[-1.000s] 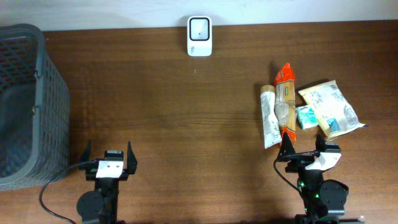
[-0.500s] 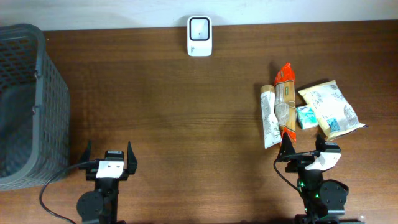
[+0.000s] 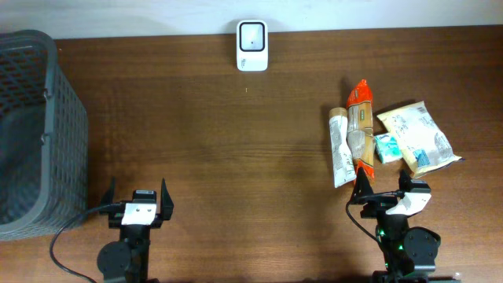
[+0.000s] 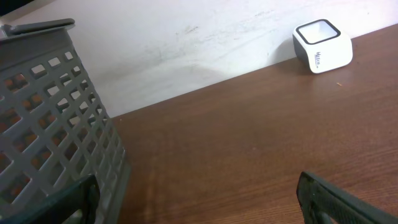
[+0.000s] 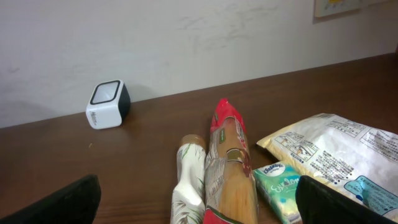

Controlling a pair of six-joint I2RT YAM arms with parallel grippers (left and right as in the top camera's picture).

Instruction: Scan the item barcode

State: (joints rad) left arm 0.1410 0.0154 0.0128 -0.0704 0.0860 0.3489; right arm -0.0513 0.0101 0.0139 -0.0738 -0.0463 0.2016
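Grey basket (image 4: 56,124) left, white scanner (image 4: 322,45) far middle, wooden table (image 4: 249,143)

Matt wood-grain table (image 3: 236,149), grey plastic basket (image 3: 39,126)

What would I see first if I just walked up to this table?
The long red and orange pasta packet jumps out first, lying near a pale yellow bag on the right side of the brown wooden table. Next come the big dark grey plastic basket at the left edge and the small white square scanner at the far edge, by the wall.
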